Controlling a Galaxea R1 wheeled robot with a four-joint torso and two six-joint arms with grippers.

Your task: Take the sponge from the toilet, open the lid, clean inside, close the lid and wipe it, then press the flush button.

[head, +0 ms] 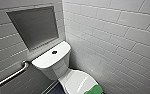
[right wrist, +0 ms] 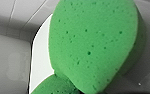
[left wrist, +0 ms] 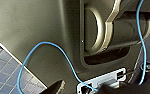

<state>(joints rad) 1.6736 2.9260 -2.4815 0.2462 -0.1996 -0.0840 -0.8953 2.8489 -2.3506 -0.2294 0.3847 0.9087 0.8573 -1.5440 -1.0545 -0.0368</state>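
The white toilet stands in the corner with its lid down. The round dark flush button sits in the middle of the tank top. The bright green sponge lies on the front right part of the lid, at the lower edge of the head view. In the right wrist view the sponge looms very close, with the white lid beside it; a second green lobe bulges at its near end. The right gripper grips the sponge. The left wrist view looks along the robot's own dark body.
A white tiled wall runs close along the toilet's right side. A grey recessed niche is set in the wall above the tank, and a metal grab bar slants at the left. A blue cable and dark floor tiles show by the left wrist.
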